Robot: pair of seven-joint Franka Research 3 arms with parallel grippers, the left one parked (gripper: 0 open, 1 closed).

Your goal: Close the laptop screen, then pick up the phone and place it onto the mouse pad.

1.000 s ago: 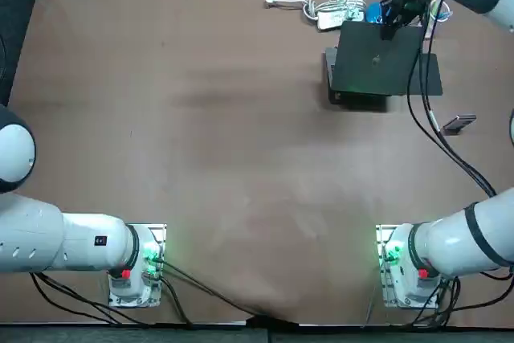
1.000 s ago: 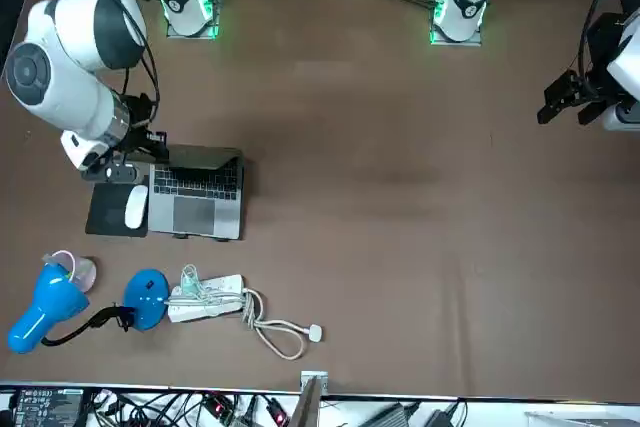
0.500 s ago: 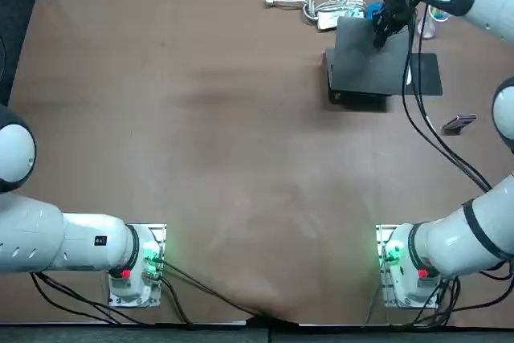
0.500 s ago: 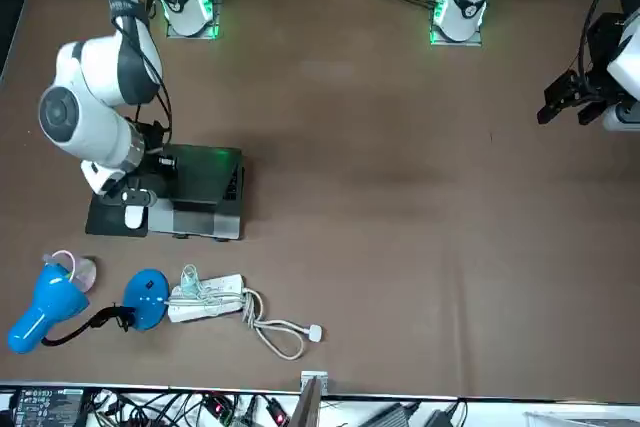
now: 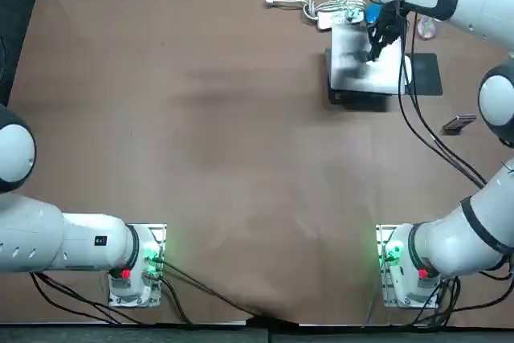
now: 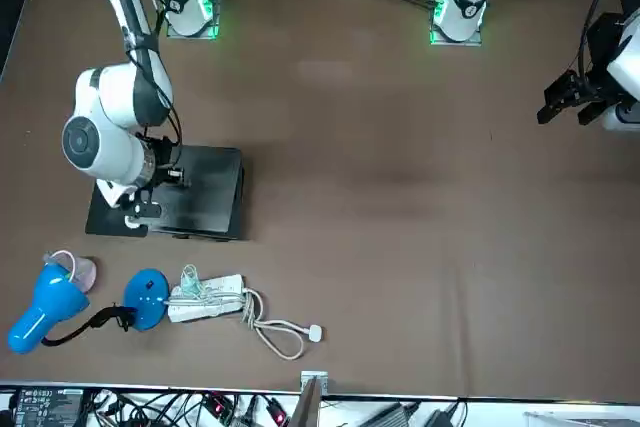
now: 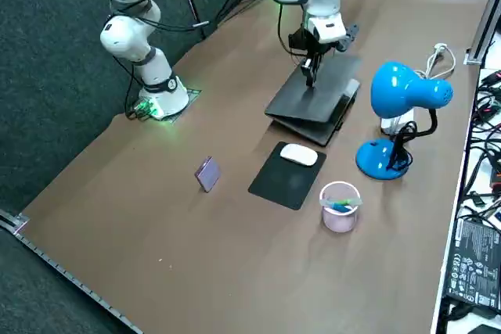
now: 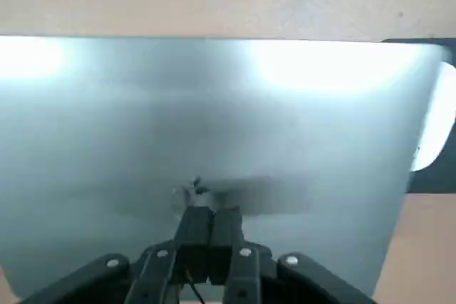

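a brown table (image 5: 241,158) carries the things toward its far right part, with a blue lamp (image 7: 407,91) beside them. the right pincer (image 8: 210,213) is clenched, its two fingers pressed together with nothing between them. its tips rest on the dark lid of the laptop (image 7: 317,95), around the lid's middle. the lid lies almost flat over the base, and the side view shows only a thin wedge of gap.

the phone (image 5: 458,124) lies on the bare table, apart from the mouse pad (image 5: 430,74) on the side nearer the robot. a white mouse (image 7: 299,155) sits on the pad, which lies just beside the laptop.

a second ago the screen stood raised and the keyboard showed in the front view, with the pincer at the lid's far edge. since then the lid has swung down over the keys and the pincer has travelled with it away from the robot. the phone has not moved.
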